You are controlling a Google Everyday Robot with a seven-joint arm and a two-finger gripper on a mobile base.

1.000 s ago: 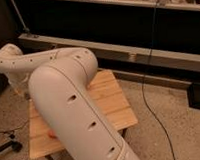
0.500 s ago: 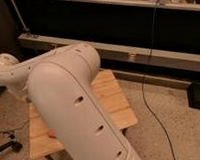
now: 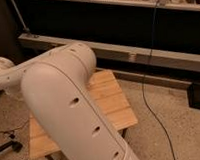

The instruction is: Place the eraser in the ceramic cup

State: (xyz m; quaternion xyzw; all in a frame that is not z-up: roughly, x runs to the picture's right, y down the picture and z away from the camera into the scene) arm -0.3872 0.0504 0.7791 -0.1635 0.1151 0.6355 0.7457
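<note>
My large white arm (image 3: 69, 106) fills the left and middle of the camera view and covers most of the small wooden table (image 3: 112, 101). The gripper is not in view; it is hidden behind or beyond the arm. The eraser and the ceramic cup are not visible, either hidden by the arm or out of view.
A black cable (image 3: 151, 82) runs down from the top shelf across the speckled floor right of the table. A long grey ledge (image 3: 142, 55) runs along the dark wall behind. A dark box (image 3: 198, 95) stands at the right edge. A black caster (image 3: 14, 146) sits at lower left.
The arm's upper link has barely moved, covering about the same part of the table.
</note>
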